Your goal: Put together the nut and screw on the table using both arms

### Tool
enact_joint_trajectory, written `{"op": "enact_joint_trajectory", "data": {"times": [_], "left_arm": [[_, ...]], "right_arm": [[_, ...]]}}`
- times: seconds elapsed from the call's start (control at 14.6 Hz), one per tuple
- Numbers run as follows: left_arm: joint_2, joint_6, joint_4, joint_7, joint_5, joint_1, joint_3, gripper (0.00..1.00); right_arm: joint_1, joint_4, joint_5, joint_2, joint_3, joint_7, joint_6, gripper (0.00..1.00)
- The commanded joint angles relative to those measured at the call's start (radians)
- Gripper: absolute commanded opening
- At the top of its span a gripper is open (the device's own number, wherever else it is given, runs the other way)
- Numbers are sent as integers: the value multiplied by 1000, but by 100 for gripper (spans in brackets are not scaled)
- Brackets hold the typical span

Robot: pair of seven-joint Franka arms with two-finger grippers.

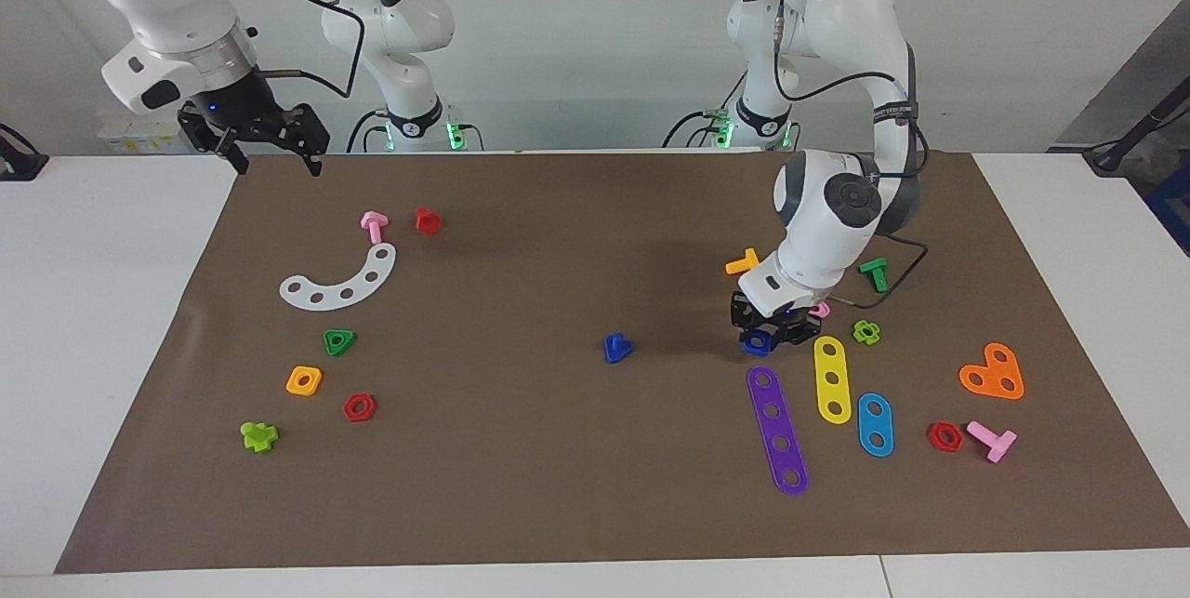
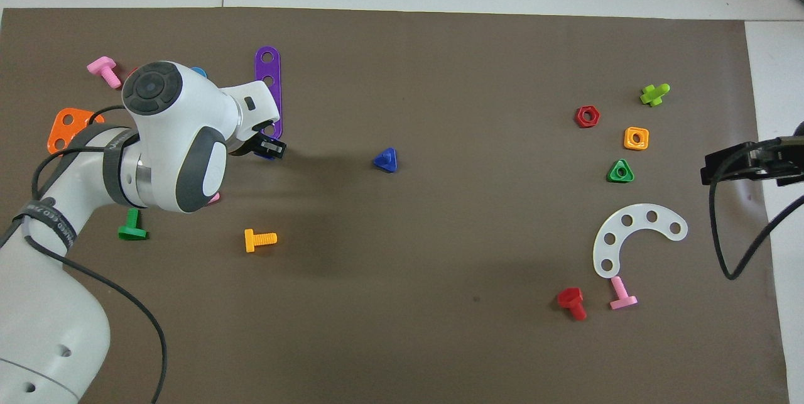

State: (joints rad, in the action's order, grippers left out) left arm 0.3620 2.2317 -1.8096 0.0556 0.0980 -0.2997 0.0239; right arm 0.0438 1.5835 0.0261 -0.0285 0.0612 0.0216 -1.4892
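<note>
My left gripper (image 1: 773,335) is shut on the dark-blue square nut (image 1: 758,344) and holds it low over the brown mat (image 1: 558,486), just above the purple strip's end nearest the robots. From overhead the left gripper (image 2: 271,149) hides most of the nut. The dark-blue screw (image 1: 615,348) with its triangular head lies alone near the middle of the mat, also visible overhead as the screw (image 2: 385,160). My right gripper (image 1: 279,163) hangs open and empty, high over the mat's corner at the right arm's end, and shows overhead as the right gripper (image 2: 713,167).
Purple (image 1: 778,431), yellow (image 1: 832,378) and blue (image 1: 875,424) strips, a pink nut, a lime piece (image 1: 866,332) and an orange bolt (image 1: 743,261) crowd around the left gripper. A white arc (image 1: 342,278), green triangular nut (image 1: 338,341) and orange-yellow nut (image 1: 304,380) lie toward the right arm's end.
</note>
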Motion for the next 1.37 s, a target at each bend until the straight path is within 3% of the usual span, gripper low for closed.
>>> {"op": "enact_joint_trajectory", "data": {"times": [0.0, 0.27, 0.55, 1.3], "left_arm": [[38, -55, 96, -196, 19, -94, -19, 34], [71, -115, 180, -354, 17, -180, -21, 34], [156, -165, 315, -485, 15, -245, -21, 34], [187, -144, 334, -546, 8, -306, -21, 33]], "right_arm": [[-5, -2, -15, -5, -1, 1, 3, 100], [-5, 7, -15, -11, -1, -3, 12, 100], [-5, 7, -15, -11, -3, -3, 12, 100], [-5, 7, -15, -11, -3, -3, 12, 100]]}}
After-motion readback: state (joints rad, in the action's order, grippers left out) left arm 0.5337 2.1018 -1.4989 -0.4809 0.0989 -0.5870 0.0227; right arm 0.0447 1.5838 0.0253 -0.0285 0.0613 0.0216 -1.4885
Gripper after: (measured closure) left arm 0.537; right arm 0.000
